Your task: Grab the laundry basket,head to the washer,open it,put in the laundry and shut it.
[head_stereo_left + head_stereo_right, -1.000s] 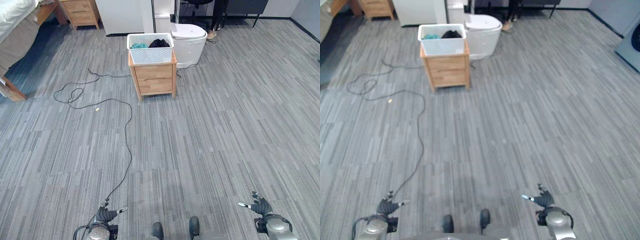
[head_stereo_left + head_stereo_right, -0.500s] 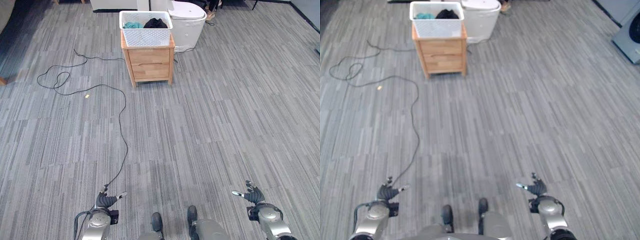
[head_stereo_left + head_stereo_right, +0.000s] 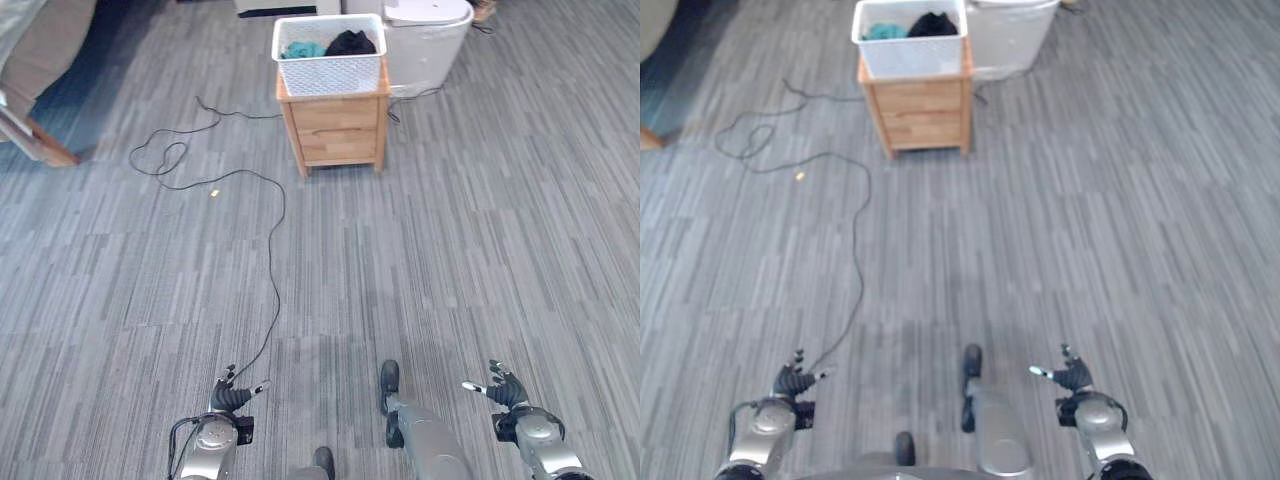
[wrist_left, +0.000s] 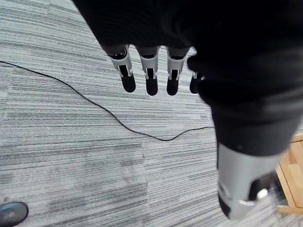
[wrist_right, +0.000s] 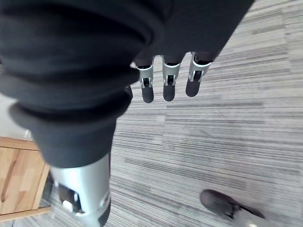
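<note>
A white laundry basket (image 3: 330, 59) holding teal and black clothes stands on a small wooden nightstand (image 3: 336, 130) far ahead, at the top of the eye views. My left hand (image 3: 232, 396) hangs low at the bottom left, fingers straight and holding nothing. My right hand (image 3: 504, 386) hangs at the bottom right, also open and holding nothing. Both hands are far from the basket. The left wrist view shows the left hand's fingers (image 4: 148, 78) spread over carpet. In the right wrist view the fingers (image 5: 169, 80) of the right hand are straight above the floor.
A white toilet stands right of the nightstand. A wooden bed frame (image 3: 35, 140) sits at the far left. Grey striped carpet stretches between me and the nightstand.
The whole picture has shifted, so the camera has moved; the nightstand and basket now sit further right in the view. Both hands stay low and open.
</note>
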